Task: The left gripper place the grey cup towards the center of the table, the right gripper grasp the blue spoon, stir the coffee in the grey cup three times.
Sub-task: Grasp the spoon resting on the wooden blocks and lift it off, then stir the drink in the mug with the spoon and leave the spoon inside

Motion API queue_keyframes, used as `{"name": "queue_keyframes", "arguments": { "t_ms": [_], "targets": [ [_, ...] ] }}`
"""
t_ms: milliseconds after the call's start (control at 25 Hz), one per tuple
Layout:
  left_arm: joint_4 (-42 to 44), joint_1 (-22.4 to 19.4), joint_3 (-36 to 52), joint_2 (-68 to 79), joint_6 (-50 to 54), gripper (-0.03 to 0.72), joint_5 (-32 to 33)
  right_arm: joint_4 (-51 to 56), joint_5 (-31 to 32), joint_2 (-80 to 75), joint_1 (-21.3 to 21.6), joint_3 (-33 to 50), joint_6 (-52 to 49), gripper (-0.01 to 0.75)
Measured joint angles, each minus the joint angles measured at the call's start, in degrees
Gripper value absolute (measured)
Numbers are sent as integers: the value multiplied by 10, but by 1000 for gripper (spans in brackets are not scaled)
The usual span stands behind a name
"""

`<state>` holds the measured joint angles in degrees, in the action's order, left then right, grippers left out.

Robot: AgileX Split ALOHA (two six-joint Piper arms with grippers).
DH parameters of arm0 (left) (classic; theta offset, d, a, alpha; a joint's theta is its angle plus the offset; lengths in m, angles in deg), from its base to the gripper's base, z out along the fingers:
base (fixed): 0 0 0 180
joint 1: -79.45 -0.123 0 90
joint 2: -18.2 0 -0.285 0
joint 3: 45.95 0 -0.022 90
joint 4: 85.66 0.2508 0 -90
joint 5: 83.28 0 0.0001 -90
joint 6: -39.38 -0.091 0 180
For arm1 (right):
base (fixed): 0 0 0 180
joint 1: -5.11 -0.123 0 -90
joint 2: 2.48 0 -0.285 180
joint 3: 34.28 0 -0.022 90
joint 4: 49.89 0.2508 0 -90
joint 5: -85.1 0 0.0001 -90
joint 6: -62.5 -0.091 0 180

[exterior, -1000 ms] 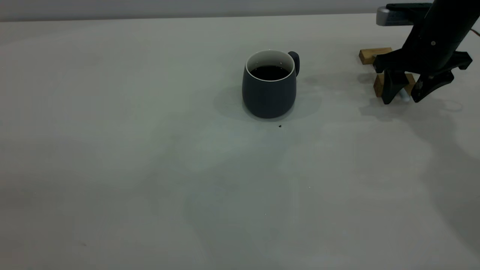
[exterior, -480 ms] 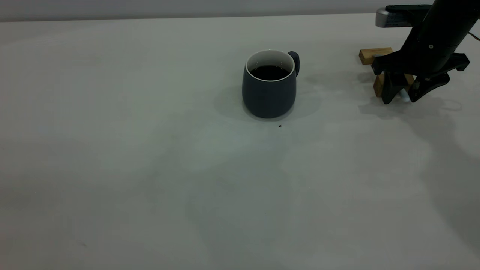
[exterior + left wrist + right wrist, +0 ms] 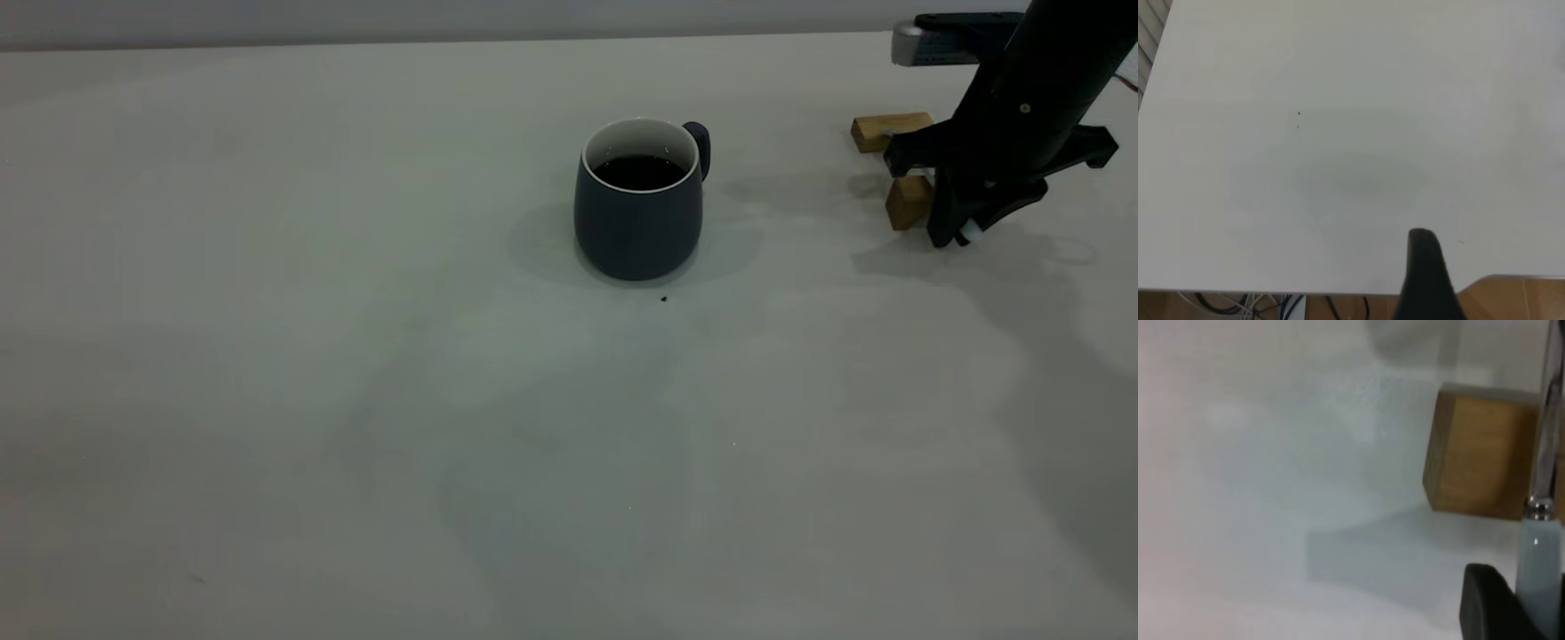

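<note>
The grey cup (image 3: 638, 222) stands upright near the middle of the table (image 3: 356, 356), handle turned to the back right, with dark coffee (image 3: 638, 172) inside. Far to the right, my right gripper (image 3: 953, 233) reaches down to the table, shut on the blue spoon (image 3: 965, 236), whose pale handle end shows below it. In the right wrist view the spoon's pale handle (image 3: 1538, 570) lies against a dark finger (image 3: 1488, 607), and its metal neck runs across a wooden block (image 3: 1478, 457). My left gripper (image 3: 1426, 273) shows only as a dark shape over the table's edge, away from the cup.
Two tan wooden blocks lie by the right gripper, one (image 3: 889, 131) behind it and one (image 3: 907, 202) just left of it. A tiny dark speck (image 3: 663, 299) sits in front of the cup. Past the table edge are floor and cables (image 3: 1271, 307).
The right gripper's fingers have come together from wide open onto the spoon's handle beside the nearer wooden block. The cup has not moved.
</note>
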<state>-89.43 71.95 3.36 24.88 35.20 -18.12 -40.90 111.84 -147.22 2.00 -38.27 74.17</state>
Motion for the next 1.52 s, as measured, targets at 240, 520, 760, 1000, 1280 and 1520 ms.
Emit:
{"name": "queue_keyframes", "arguments": {
  "t_ms": [240, 520, 760, 1000, 1280, 1520],
  "targets": [
    [0, 0, 0, 0, 0, 585, 0, 62, 47, 83, -7, 0, 33, 118],
    [0, 0, 0, 0, 0, 585, 0, 389, 228, 87, -45, -27, 177, 118],
    [0, 0, 0, 0, 0, 585, 0, 562, 358, 56, -40, -45, 183, 118],
    [0, 0, 0, 0, 0, 585, 0, 723, 394, 29, -37, -45, 153, 118],
    [0, 0, 0, 0, 0, 585, 0, 779, 394, 28, -36, -45, -107, 118],
    [0, 0, 0, 0, 0, 585, 0, 780, 394, 28, -36, -45, -404, 118]
  ]
}}
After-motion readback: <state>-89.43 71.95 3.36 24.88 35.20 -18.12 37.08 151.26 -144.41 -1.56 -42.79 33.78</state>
